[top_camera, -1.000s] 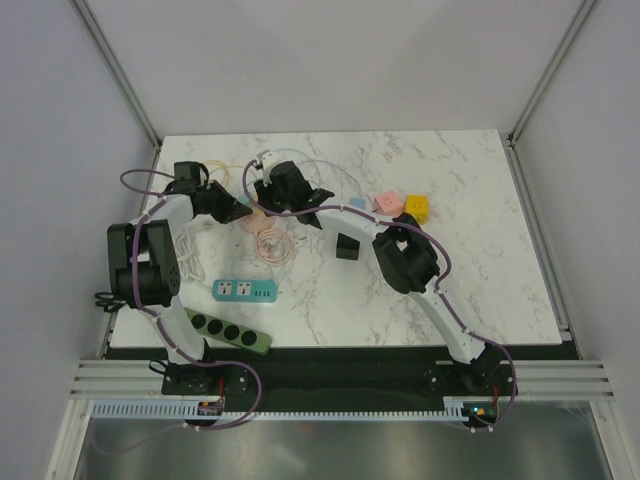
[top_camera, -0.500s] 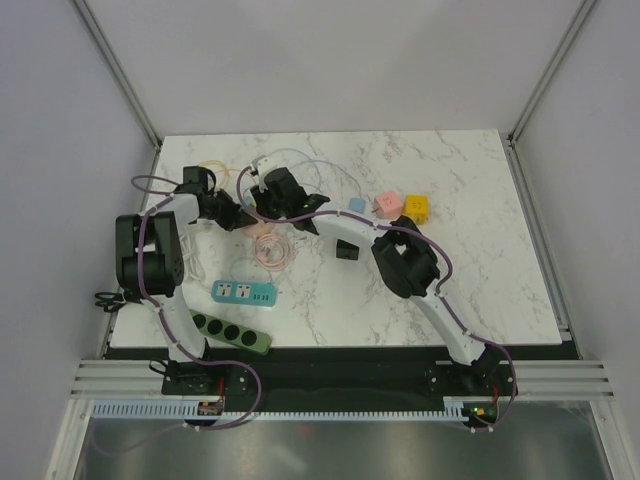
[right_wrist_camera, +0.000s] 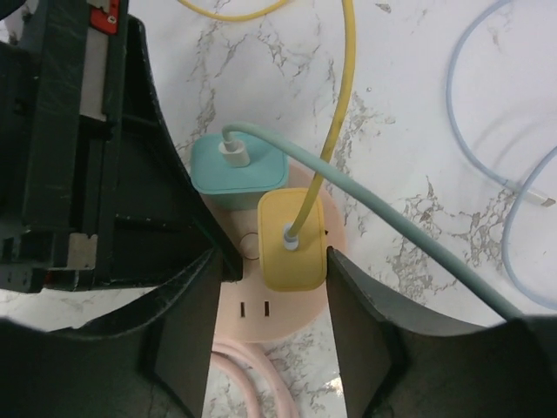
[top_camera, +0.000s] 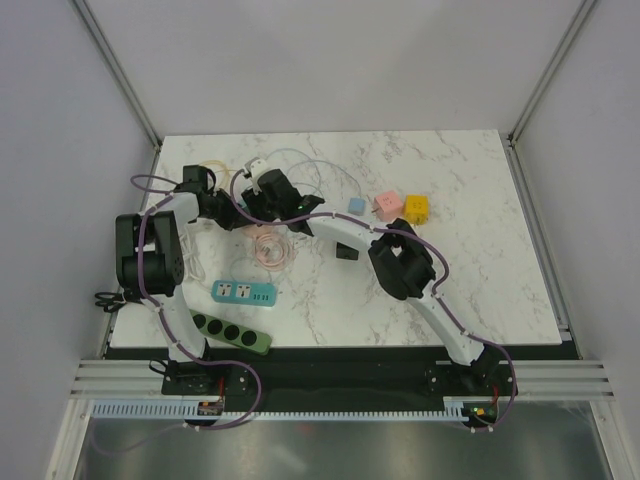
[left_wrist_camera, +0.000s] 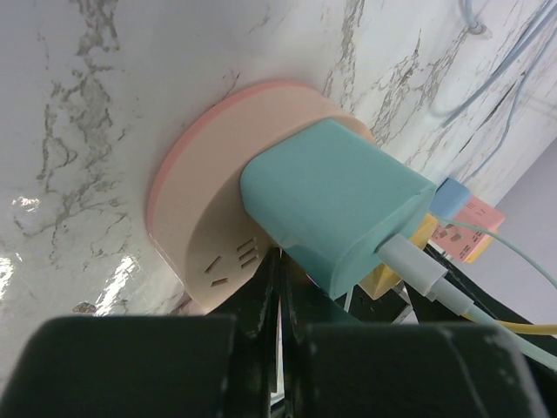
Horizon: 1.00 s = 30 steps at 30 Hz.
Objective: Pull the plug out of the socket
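Left fingers (left_wrist_camera: 259, 305) are pressed together, tips at the top face of the round pink socket (left_wrist_camera: 196, 226) on the counter (left_wrist_camera: 104, 87). The teal plug (left_wrist_camera: 335, 205) and yellow plug (right_wrist_camera: 291, 239) both sit seated in it. Right fingers (right_wrist_camera: 178, 348) stand spread either side of the yellow plug, not clamped. Nothing is pulled yet.

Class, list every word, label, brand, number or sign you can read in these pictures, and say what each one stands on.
No text can be read in any view.
Red sticker on the black hardware, right wrist view: white marks, too small to read.
Pink socket, teal plug, yellow plug: no print visible, only slots on the socket.
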Motion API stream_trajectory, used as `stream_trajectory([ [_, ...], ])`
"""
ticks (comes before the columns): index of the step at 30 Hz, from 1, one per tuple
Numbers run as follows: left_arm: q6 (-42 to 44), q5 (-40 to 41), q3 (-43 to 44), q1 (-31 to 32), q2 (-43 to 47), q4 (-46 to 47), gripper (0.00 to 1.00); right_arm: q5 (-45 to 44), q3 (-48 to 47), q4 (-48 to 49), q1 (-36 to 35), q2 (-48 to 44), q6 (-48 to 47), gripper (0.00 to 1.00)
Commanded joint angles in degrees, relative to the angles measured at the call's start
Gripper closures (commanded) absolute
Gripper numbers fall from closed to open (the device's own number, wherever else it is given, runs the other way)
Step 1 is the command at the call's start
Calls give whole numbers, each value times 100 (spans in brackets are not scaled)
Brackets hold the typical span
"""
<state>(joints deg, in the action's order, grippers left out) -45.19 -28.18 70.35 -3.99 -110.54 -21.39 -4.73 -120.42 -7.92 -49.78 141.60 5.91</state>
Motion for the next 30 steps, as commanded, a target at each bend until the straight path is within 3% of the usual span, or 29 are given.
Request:
stream_trajectory([
  [1, 37, 261, 155, 21, -134, -111, 98, -27, -359, 36, -41, 219, -20, 43],
  [5, 28, 278, 164, 21, -152, -138, 98, -72, -535, 19, -41, 377, -46, 51],
  [10, -16, 366, 164, 21, -134, -217, 98, -151, -658, 10, -41, 518, -81, 68],
  [11, -16, 427, 164, 30, -143, -234, 98, -168, -763, -68, -41, 579, -116, 74],
  [12, -25, 454, 164, 30, -152, -252, 98, -177, -833, -130, -49, 597, -125, 94],
  [13, -60, 489, 164, 21, -152, -295, 98, -186, -930, -191, -41, 606, -125, 100],
  [16, -139, 577, 164, 21, -178, -375, 98, 67, -878, -245, -14, 422, 233, 100],
  [18, -148, 665, 198, 21, -213, -427, 98, 1007, -624, 140, 73, 167, 936, 100],
  [22, -122, 876, 260, 30, -231, -594, 98, 1212, -728, 230, 30, 26, 1254, 100],
  [26, -87, 1060, 313, 47, -284, -718, 98, 291, -816, -261, -154, -53, 588, 100],
  [30, -87, 1096, 366, 91, -310, -770, 98, -1202, -808, -535, -523, -71, -545, 100],
])
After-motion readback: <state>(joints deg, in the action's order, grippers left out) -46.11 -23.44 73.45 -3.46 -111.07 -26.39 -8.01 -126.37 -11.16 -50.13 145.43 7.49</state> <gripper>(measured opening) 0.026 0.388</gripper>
